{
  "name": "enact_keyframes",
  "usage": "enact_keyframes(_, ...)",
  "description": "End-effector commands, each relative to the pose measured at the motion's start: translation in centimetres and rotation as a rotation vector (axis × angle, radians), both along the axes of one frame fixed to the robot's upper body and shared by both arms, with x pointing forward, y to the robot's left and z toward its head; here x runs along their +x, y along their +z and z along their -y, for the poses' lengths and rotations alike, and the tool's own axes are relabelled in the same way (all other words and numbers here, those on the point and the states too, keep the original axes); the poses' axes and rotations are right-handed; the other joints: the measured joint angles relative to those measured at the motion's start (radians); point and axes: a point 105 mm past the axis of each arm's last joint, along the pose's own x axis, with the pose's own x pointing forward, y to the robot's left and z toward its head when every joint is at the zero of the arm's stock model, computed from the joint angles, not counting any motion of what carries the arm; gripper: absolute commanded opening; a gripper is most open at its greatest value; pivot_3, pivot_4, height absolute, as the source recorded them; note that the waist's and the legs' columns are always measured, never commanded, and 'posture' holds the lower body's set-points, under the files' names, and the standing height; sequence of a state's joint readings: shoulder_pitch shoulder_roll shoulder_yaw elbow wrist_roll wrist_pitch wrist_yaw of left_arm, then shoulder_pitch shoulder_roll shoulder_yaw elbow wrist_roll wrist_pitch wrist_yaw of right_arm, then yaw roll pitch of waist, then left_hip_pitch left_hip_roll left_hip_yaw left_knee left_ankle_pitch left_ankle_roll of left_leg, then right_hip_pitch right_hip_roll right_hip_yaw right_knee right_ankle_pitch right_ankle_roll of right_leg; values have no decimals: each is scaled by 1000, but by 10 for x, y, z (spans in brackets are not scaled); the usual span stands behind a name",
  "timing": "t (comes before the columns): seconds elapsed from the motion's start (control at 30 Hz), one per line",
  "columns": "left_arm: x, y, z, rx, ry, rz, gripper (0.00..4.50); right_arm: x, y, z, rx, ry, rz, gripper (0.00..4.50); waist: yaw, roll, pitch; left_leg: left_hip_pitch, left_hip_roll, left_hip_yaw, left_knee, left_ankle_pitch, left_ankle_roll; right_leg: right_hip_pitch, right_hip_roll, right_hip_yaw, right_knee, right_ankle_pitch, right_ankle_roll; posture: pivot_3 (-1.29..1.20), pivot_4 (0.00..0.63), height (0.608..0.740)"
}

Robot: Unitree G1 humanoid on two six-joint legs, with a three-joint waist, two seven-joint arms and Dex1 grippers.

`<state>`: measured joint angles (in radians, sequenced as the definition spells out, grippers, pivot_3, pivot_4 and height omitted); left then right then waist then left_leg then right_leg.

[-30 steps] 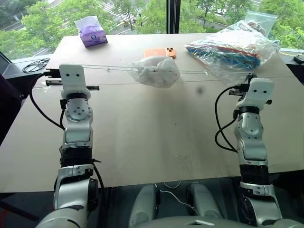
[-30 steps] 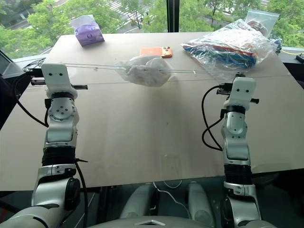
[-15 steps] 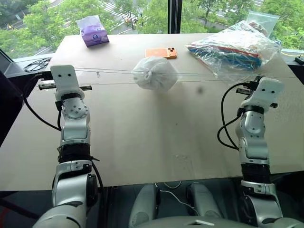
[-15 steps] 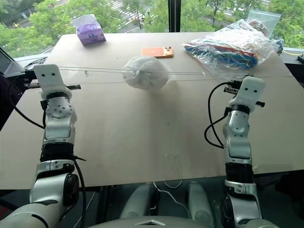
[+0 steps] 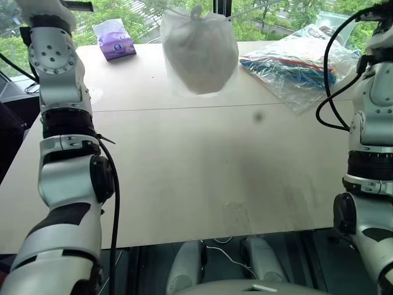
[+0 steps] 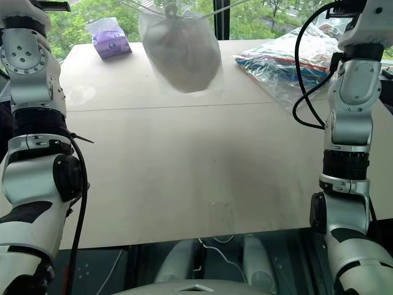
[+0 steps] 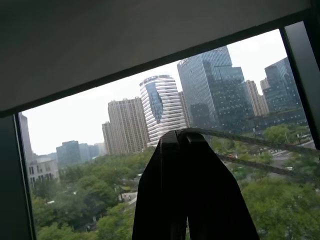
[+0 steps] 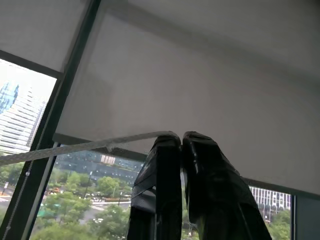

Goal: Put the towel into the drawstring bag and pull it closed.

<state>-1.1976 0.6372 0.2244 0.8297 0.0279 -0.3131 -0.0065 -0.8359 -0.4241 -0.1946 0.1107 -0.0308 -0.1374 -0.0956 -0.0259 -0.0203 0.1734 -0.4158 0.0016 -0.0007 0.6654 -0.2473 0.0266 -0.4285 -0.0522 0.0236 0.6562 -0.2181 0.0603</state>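
The drawstring bag (image 5: 199, 52) hangs in the air above the far half of the table, its mouth cinched into a small knot at the top. The towel (image 6: 183, 69) is inside it, a pale bulge behind the thin fabric. White cords run from the bag's mouth out to both sides. My left gripper (image 7: 181, 135) is raised high at the left and shut on one cord (image 7: 250, 143). My right gripper (image 8: 181, 136) is raised at the right, shut on the other cord (image 8: 90, 146). Both cords are taut.
A purple tissue pack (image 5: 115, 40) lies at the table's far left. A big clear plastic bag of colourful items (image 5: 301, 64) lies at the far right. The beige table (image 5: 184, 166) ends at a window at the back.
Both arms have risen sharply, lifting the bag off the table. Its mouth had drawn shut by half a second ago. It now hangs from the two cords.
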Motion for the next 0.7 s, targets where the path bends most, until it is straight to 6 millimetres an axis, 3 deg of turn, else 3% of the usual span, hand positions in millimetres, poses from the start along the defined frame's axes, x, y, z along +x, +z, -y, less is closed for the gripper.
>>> enact_keyframes(0.03, 16, -52, 4, 37, -76, -162, 39, 10, -42, -2, 2, 55, -138, 0, -3, 0, 0, 0, 0, 1, 1, -1, 1, 1, 0, 0, 0, 0, 0, 0, 150, 740)
enact_keyframes(0.1, 23, -93, 11, 10, -206, -295, 39, 14, -71, -5, 6, 130, -255, 0, -4, 0, 0, -1, 0, 1, 2, -1, 2, 0, 0, 0, 0, 0, 0, 0, 150, 740)
enact_keyframes(0.17, 20, -142, 31, 24, -409, -463, 39, 15, -109, -14, -17, 232, -412, 0, -9, 0, 1, -1, 1, 1, 3, -1, 2, -1, 0, 1, 1, 0, 0, 0, 150, 740)
enact_keyframes(0.3, -22, -222, 75, 68, -772, -778, 39, -2, -193, -44, -59, 549, -812, 0, -19, 0, 1, -1, 5, -1, 3, -1, 2, -1, 0, 2, 3, 0, 0, 0, 150, 740)
enact_keyframes(0.33, -32, -237, 79, 74, -814, -848, 557, -11, -208, -51, -84, 619, -894, 750, -18, 0, 1, -2, 5, -2, 3, -1, 2, -1, 0, 2, 3, 0, 0, 0, 150, 740)
enact_keyframes(0.37, -43, -249, 81, 119, -839, -901, 804, -21, -222, -57, -115, 689, -965, 1026, -17, 0, 1, -2, 5, -2, 3, -1, 3, -1, 0, 2, 3, 0, 0, 0, 150, 740)
enact_keyframes(0.53, -71, -274, 66, 164, -880, -1095, 3337, -57, -252, -54, -239, 872, -1173, 3574, -12, 1, 2, 5, 5, -3, 5, -2, 3, 4, 1, 1, 4, 0, -1, 0, 150, 740)
enact_keyframes(0.6, -90, -280, 62, 176, -944, -1173, 4237, -69, -257, -46, -282, 948, -1209, 3590, -12, 1, 2, 12, 5, -3, 4, -2, 3, 12, 2, 1, 1, -1, -1, 0, 150, 740)
enact_keyframes(0.7, -108, -289, 50, 209, -936, -1254, 4426, -68, -248, -31, -254, 985, -1122, 3590, -13, 1, 2, 18, 6, -2, 2, -2, 4, 18, 1, 2, -4, -3, -4, 0, 150, 740)
